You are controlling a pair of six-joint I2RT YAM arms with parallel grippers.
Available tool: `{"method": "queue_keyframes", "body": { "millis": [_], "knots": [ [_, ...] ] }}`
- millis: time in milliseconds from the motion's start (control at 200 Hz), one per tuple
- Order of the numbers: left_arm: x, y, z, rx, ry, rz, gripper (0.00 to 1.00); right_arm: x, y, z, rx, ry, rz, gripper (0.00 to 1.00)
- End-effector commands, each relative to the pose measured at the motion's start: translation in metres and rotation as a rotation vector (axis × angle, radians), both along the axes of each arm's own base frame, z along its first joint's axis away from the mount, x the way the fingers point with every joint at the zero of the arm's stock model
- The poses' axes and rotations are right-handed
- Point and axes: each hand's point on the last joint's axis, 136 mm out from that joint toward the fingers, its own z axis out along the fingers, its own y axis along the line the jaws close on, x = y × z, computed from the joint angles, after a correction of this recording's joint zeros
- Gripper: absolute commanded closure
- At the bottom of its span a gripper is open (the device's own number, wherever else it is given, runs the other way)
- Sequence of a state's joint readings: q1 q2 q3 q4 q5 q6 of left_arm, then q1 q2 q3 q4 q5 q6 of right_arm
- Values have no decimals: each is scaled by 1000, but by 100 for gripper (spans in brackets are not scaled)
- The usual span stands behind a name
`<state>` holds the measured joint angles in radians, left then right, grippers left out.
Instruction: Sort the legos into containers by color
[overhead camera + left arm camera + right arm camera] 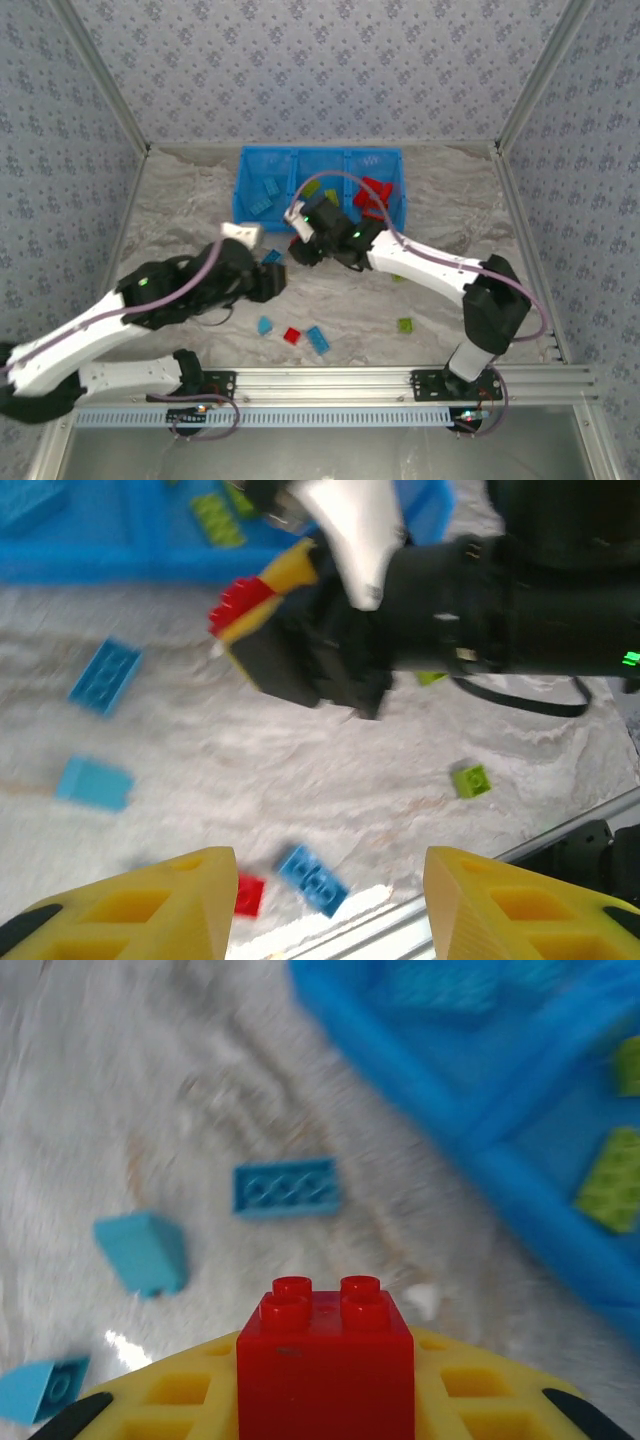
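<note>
Legos (318, 339) update: my right hand (250, 615) is clamped on a small red studded plastic brick (325, 1360) near the bright blue plastic bin (242, 185). Next I'd carry it to the red compartment (392, 170) at 2 o'clock. My left hand (330, 880) is open.

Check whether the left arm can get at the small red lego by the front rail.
Probably yes. The left claw is open, and the red lego lies on the table well below its fingers. A blue lego sits just beside it and might get nudged.
</note>
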<state>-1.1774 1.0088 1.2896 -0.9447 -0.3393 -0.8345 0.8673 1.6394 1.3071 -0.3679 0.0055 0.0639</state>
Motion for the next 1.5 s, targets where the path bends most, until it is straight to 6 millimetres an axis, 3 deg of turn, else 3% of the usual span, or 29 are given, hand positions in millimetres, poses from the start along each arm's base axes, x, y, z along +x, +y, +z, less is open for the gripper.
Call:
{"method": "queue_keyframes", "body": {
  "millis": [0, 115, 250, 445, 605, 959, 1194, 1494],
  "knots": [
    [20, -44, 47, 9, -208, -5, 49, 28, -46, 18, 18, 15, -238, 69],
    [30, -82, 54, 62, -256, -3, 49, 60, -93, 35, 51, 2, -408, 69],
    [35, -119, 51, 118, -284, 2, 48, 94, -137, 35, 50, 12, -573, 68],
    [43, -164, 40, 189, -306, -28, 48, 147, -166, 12, 49, 77, -702, 68],
    [49, -180, 28, 245, -313, -24, 48, 172, -186, -19, -64, 151, -809, 69],
    [51, -185, 20, 244, -304, -17, 47, 221, -180, -50, -17, 181, -803, 69],
    [50, -184, 16, 245, -300, -13, 47, 247, -167, -68, 159, 269, -723, 66],
    [54, -177, 9, 270, -300, 41, 48, 260, -156, -79, 249, 340, -635, 59]
  ]
}}
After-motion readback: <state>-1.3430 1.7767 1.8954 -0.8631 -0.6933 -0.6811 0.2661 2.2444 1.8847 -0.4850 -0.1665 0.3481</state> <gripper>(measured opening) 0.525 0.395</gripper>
